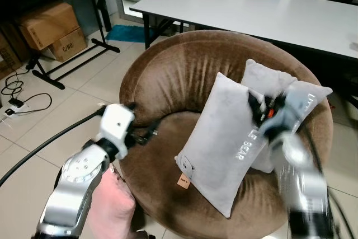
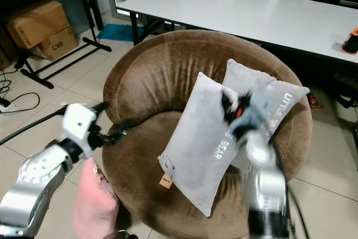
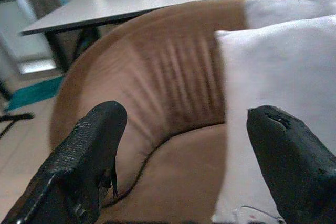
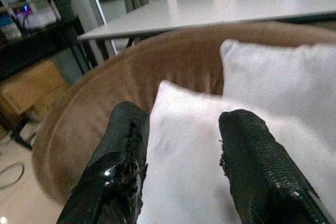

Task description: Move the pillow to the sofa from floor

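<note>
We see the pillow leaning upright on the sofa, long axis tilted; our wrist views show both the left gripper and the right gripper spread apart.

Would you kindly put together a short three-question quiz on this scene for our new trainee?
1. True or false: the front pillow lies on the floor.
2. Which gripper is at the front pillow's upper edge? A) left gripper B) right gripper C) neither
3. Fill in: behind the brown sofa stands a white ____.

Key:
1. False. It leans on the sofa seat, against a second pillow.
2. B. The right gripper, open, is at its upper edge; the left gripper, also open, is beside the sofa's left side.
3. Table.
</note>
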Motion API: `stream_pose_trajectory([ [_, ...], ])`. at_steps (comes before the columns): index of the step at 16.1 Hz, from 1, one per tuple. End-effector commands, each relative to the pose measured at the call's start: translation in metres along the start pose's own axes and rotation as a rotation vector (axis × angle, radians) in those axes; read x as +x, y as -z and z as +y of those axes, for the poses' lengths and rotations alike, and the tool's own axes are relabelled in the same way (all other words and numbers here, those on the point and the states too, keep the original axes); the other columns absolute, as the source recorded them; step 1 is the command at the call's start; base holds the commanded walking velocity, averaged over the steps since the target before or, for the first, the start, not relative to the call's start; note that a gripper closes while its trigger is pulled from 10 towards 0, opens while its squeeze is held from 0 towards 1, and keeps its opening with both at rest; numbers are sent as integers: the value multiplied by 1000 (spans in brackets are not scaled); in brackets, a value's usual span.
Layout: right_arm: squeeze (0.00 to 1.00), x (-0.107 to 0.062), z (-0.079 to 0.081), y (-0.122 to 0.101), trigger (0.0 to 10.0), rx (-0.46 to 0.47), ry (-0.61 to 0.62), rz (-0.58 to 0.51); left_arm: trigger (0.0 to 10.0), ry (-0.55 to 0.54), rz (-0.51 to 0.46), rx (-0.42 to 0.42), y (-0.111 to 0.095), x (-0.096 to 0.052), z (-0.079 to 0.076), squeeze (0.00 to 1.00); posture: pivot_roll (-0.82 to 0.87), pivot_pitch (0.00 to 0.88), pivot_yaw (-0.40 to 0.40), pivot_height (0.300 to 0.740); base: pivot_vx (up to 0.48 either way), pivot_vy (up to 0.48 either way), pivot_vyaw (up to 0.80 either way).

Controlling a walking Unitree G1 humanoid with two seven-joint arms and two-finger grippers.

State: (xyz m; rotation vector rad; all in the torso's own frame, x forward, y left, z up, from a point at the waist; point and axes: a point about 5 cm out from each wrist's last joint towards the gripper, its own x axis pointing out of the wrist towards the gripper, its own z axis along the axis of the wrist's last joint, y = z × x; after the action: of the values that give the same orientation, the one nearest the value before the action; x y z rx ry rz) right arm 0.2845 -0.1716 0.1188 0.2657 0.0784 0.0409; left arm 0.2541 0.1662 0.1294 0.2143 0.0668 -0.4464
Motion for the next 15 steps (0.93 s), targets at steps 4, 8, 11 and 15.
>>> stream_pose_trajectory([
  [4,0,-18,18,9,10000,-112,-13,57,10000,-107,-25,4,-4,-7,3,0,-22,0,-36,740,0,0,0],
  [8,0,-24,20,4,10000,-117,-15,84,10000,-139,-26,2,-3,-7,1,0,-27,0,-36,740,0,0,0],
  [11,0,-26,24,6,10000,-152,-74,118,10000,-142,-21,2,-3,-6,1,0,-25,0,-41,740,0,0,169],
  [15,0,-29,29,7,10000,-204,-147,132,10000,-155,-27,-7,-2,-7,0,0,-25,0,-50,740,0,0,800],
])
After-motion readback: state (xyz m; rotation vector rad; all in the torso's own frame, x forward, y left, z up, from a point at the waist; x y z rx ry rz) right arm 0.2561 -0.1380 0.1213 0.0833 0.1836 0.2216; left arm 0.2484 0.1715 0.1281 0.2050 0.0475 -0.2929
